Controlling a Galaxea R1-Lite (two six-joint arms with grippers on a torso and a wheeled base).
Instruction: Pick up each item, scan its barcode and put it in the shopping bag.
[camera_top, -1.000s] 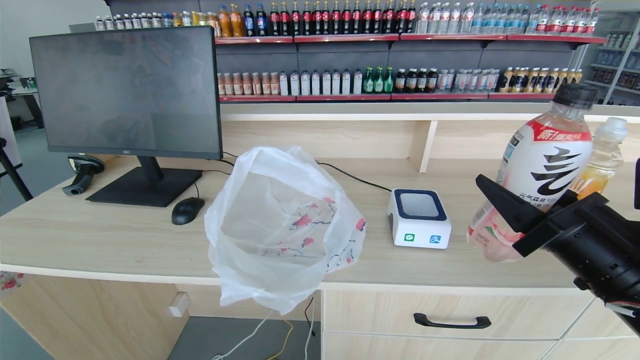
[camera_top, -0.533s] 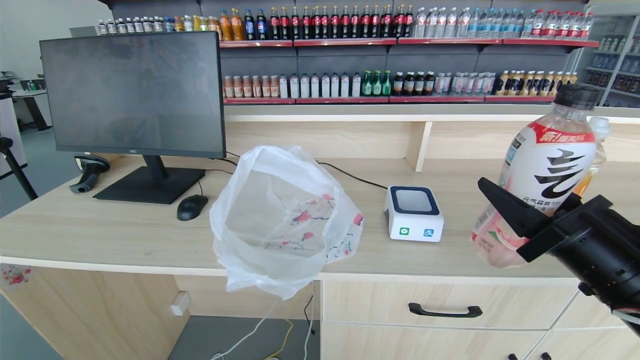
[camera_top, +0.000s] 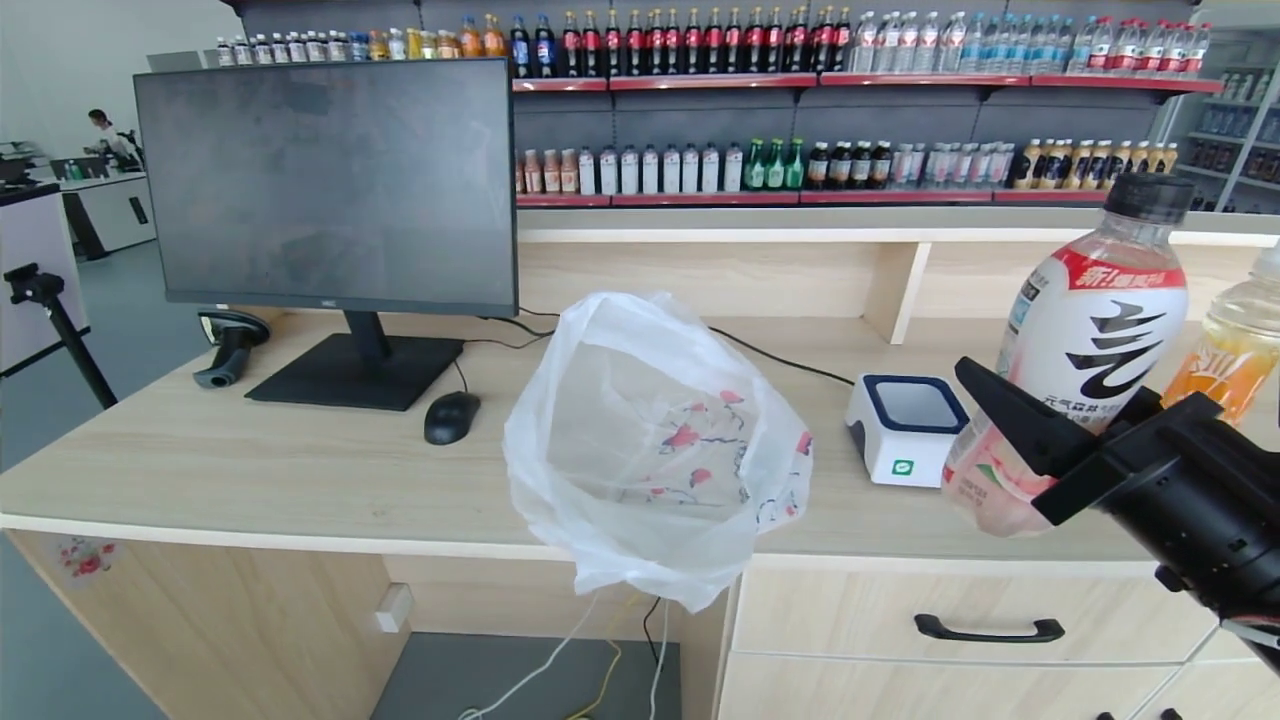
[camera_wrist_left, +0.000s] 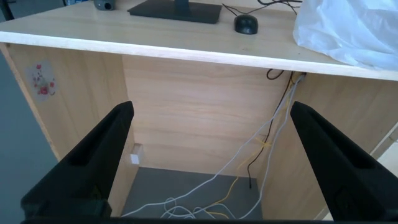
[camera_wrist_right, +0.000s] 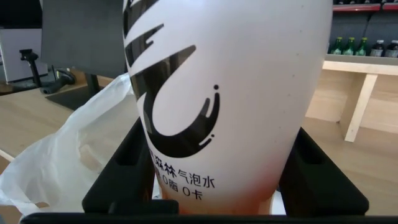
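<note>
Since the earlier frames the head camera has been swung leftwards, so the counter (camera_top: 250, 460) is seen shifted to the right. The white-labelled bottle (camera_top: 1090, 330) is now seen overlapping the right edge of the barcode scanner (camera_top: 905, 430). The bottle is clamped at its lower half between the fingers of the right gripper (camera_top: 1030, 420), tilted slightly and apparently clear of the counter. The shopping bag (camera_top: 650, 440) is stood open at the counter's front edge, left of the scanner. An orange drink bottle (camera_top: 1235, 345) is seen behind the right arm. The left gripper (camera_wrist_left: 211, 112) is held wide open and empty below the counter edge.
</note>
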